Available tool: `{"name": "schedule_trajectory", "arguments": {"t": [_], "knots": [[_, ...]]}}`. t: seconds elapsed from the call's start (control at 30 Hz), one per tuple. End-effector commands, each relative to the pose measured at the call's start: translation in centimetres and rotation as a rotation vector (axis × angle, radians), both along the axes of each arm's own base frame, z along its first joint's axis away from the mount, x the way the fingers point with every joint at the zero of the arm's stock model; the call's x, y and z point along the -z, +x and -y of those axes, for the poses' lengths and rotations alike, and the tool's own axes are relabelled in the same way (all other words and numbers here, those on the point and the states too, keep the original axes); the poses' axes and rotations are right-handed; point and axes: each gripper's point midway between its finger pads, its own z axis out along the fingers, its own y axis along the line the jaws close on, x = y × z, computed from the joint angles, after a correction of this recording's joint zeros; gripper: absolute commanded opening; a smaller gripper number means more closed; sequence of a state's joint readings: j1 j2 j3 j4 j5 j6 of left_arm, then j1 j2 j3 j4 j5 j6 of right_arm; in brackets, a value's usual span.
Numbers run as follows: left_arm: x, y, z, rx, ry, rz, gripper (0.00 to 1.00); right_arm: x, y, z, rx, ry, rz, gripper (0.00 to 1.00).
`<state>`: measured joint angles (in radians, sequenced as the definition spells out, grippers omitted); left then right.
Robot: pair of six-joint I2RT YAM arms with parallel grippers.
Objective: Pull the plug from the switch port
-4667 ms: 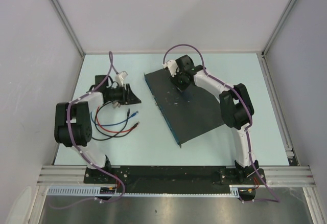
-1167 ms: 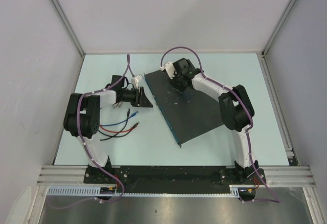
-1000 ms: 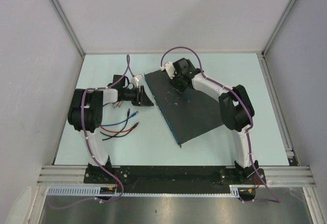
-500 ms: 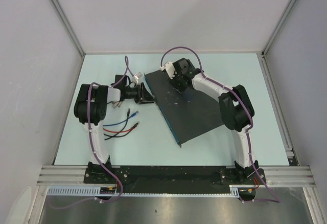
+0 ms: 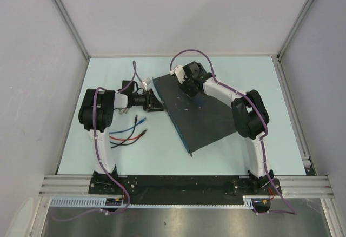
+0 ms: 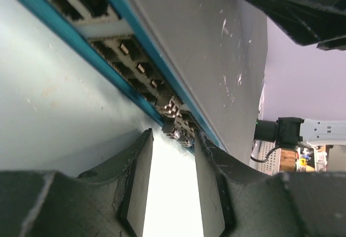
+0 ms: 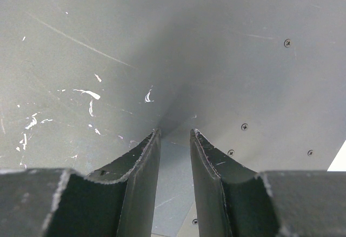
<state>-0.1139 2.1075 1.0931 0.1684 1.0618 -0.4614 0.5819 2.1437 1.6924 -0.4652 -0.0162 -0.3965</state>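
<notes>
The switch (image 5: 211, 119) is a flat black box lying at a slant mid-table, its bluish socket edge facing left. In the left wrist view the socket row (image 6: 124, 53) runs along the blue edge, and a small dark plug (image 6: 178, 130) sits in one socket. My left gripper (image 6: 172, 137) is open, its fingertips just short of the plug on either side; it also shows in the top view (image 5: 155, 105). My right gripper (image 7: 174, 133) presses its tips on the switch's scuffed top (image 7: 189, 42) with a narrow gap and nothing between the fingers.
Loose red, blue and black cables (image 5: 128, 134) lie on the pale table left of the switch, near the left arm. Grey walls enclose the table on three sides. The right gripper's black body (image 6: 303, 4) looms above the switch in the left wrist view.
My left arm has swung right, away from the loose cables, bringing its gripper up to the switch's socket edge. The right arm and the switch have stayed put.
</notes>
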Motion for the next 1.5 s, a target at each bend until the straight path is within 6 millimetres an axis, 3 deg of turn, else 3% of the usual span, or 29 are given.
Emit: {"name": "schedule_trajectory", "arguments": {"t": [0.0,0.3,0.53,0.83,1.0,1.33,1.47], "knots": [[-0.4,-0.9,0.5,0.053,-0.001,0.007,0.42,10.7,-7.2,2.2,-0.038,-0.147,-0.330,0.36],[0.9,-0.6,1.1,0.049,0.033,-0.016,0.42,10.8,-7.4,2.3,-0.043,-0.152,-0.330,0.36],[0.4,-0.4,2.3,0.065,0.002,-0.012,0.39,10.8,-7.4,2.3,-0.042,-0.153,-0.329,0.36],[0.5,-0.6,2.4,0.075,-0.012,-0.028,0.15,10.9,-7.4,2.4,-0.041,-0.161,-0.326,0.35],[0.4,-0.6,1.5,0.049,-0.018,-0.043,0.01,11.0,-7.3,2.6,-0.037,-0.161,-0.325,0.35],[-0.9,-1.0,-2.2,-0.001,0.003,0.010,0.00,11.1,-7.1,2.7,-0.030,-0.160,-0.332,0.36],[-0.5,-2.3,-3.4,0.008,0.056,-0.030,0.00,11.1,-6.9,2.6,-0.027,-0.153,-0.336,0.36]]}}
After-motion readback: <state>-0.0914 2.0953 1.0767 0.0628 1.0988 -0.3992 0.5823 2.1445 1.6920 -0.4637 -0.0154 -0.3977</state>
